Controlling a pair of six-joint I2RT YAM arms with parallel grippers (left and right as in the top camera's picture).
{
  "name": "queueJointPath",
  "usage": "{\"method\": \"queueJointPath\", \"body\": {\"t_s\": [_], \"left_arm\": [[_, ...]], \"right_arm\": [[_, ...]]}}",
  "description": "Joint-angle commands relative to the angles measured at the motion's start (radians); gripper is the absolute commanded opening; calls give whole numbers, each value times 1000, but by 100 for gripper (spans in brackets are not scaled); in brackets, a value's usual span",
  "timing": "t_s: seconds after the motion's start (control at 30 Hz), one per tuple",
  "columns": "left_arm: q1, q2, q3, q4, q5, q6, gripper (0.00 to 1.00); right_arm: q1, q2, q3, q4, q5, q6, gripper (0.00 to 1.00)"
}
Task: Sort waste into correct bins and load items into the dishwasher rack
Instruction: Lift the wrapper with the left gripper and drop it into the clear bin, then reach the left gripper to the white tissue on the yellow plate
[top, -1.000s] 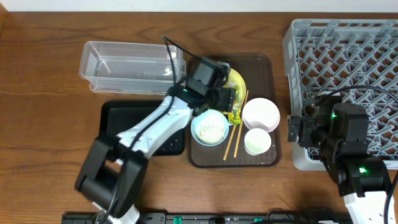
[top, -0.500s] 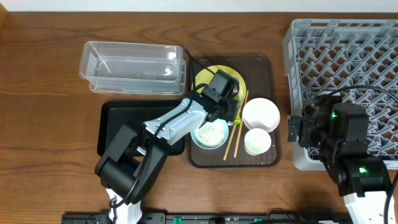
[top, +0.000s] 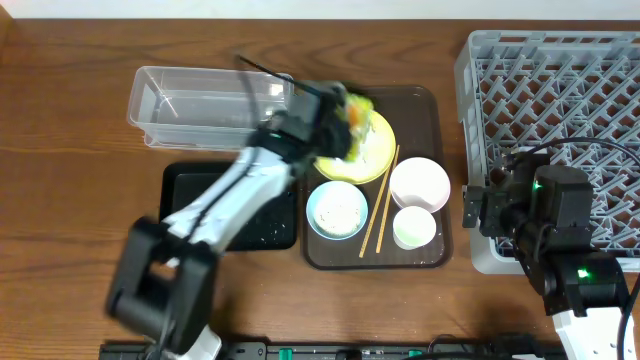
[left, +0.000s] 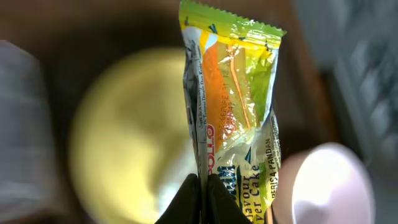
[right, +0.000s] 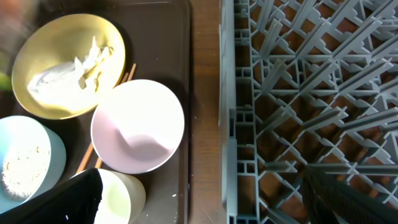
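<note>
The clear plastic tub (top: 170, 105) sits far left. Beside it, the left gripper (left: 202, 190) pinches the glossy, crinkled wrapper (left: 233, 106) by its bottom end above the round yellow plate (top: 370, 160). The wrapper's long axis runs straight away from the fingers, and its print reads "Perisa Pandan" and "…yer Cake". Further right, the right gripper (right: 200, 186) hangs wide open, holding nothing, at the edge of the grey lattice rack (top: 560, 90).

1. The rack (top: 560, 90) fills the right side of the frame.
2. The serving tray (top: 415, 110) at centre holds the plate (top: 375, 160), the bowl of scraps (top: 337, 210), the second bowl (top: 420, 183), the cup (top: 414, 228) and the chopsticks (top: 378, 215).
3. The tub (top: 205, 105) sits at upper left, with the flat tray (top: 175, 180) below it.
</note>
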Motion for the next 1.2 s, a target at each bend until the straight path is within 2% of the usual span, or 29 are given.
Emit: {"method": "queueJointPath", "body": {"t_s": [0.0,0.17,0.3,0.33,0.4,0.43,0.6,0.67,0.73,0.83,0.93,1.03,1.1,1.17], "left_arm": [[99,-73,18,-3,-54,-42,9],[254,-74,18,-14,-167,-243,9],[335,-47,18,-8,-192,-383,9],[346,-40,18,-11,-192,-401,15],[354,-34,18,-15,-187,-404,38],[354,-34,18,-18,-187,-404,42],[343,-39,18,-13,-93,-382,45],[323,-39,18,-6,-14,-307,45],[278,-38,18,-15,45,-143,45],[193,-35,17,-75,47,126,46],[107,-17,15,-103,47,331,50],[40,19,14,-93,47,416,51],[5,51,14,-76,47,420,52],[-23,89,14,-60,47,420,57]], "right_arm": [[6,-1,19,-2,-4,-2,99],[6,-1,19,-2,-4,-2,99],[6,-1,19,-2,-4,-2,99],[6,-1,19,-2,-4,-2,99],[6,-1,19,-2,-4,-2,99],[6,-1,19,-2,-4,-2,99],[6,-1,19,-2,-4,-2,99],[6,-1,19,-2,-4,-2,99],[6,-1,19,-2,-4,-2,99],[6,-1,19,-2,-4,-2,99],[6,-1,19,-3,-4,-2,99],[6,1,19,-4,-4,-2,99],[6,1,19,-5,-4,-2,99],[6,1,19,-6,-4,-2,99]]}}
